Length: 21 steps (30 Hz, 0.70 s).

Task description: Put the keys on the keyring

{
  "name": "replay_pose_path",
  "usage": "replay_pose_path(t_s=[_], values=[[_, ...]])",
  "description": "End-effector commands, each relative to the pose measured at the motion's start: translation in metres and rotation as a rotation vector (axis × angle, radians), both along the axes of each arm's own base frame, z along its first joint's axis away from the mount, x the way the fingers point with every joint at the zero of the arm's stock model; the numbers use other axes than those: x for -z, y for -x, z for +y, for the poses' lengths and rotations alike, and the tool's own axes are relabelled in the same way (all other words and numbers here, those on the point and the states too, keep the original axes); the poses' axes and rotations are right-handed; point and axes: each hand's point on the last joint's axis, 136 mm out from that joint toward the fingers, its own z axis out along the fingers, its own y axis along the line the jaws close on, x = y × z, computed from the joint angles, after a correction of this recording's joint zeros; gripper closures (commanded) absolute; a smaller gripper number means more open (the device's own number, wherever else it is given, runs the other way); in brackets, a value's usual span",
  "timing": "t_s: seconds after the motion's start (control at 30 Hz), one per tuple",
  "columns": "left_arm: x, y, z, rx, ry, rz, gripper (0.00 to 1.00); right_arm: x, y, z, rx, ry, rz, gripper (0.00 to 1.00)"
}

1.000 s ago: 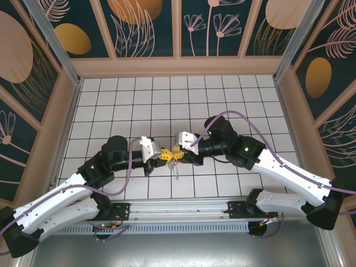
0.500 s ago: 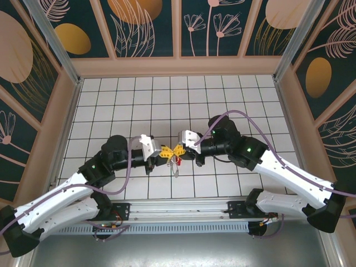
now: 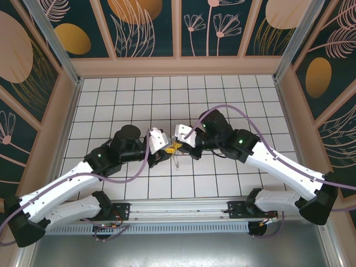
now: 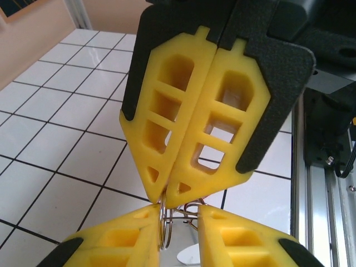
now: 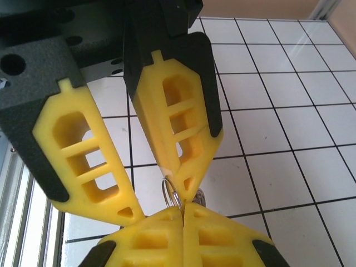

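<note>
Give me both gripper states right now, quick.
Left gripper: open, its fingers parted on either side of the keyring.
Right gripper: shut on the keyring.

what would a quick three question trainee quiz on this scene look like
1. True or false: the right gripper is shut on the keyring.
2. The left gripper has its jaws: A) apart, B) pressed together, C) missing.
3. What colour are the fingers?
Key: 1 true; 2 A; 3 yellow.
</note>
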Motion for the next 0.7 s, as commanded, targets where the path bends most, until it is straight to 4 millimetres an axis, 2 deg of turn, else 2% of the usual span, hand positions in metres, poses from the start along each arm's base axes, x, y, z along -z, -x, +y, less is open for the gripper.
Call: replay_pose_path(t_s=[0.0,0.27,0.67], values=[[-0.006,0.001,0.002,0.003,-0.013,-0.034,0.77,-0.009,0.001,0.001,-0.006,0.01,-0.029,1.0],[-0.018,0.002,0.01,-0.019,0.016,-0.077,0.73,-0.016,0.018,0.0,-0.066,-0.027,0.004,1.0],[-0.006,0.001,0.001,0.019,-0.022,-0.051,0.75,-0.018,0.022,0.0,-0.086,-0.039,0.002,1.0]])
